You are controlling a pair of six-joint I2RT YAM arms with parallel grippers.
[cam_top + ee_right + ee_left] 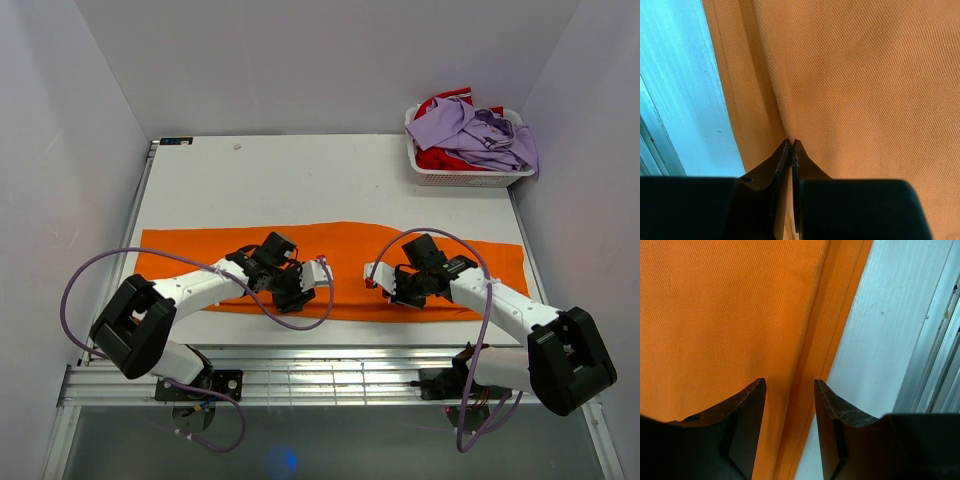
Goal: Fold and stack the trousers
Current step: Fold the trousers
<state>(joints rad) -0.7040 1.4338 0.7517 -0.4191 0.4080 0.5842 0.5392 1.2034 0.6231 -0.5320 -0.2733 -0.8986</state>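
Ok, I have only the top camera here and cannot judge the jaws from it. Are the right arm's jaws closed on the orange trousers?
Observer: The right wrist camera shows them shut, tips meeting on a raised ridge of the trousers; the cloth looks pinched.
Operator: And the left jaws?
Observer: Open, standing apart over the cloth near its edge, with nothing gripped.
Operator: Is there any seam at that place?
Observer: Yes, a seam line runs along the edge, just inside it.

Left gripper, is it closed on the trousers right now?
No, the left gripper stands open, its jaws apart with the orange trousers showing in the gap.
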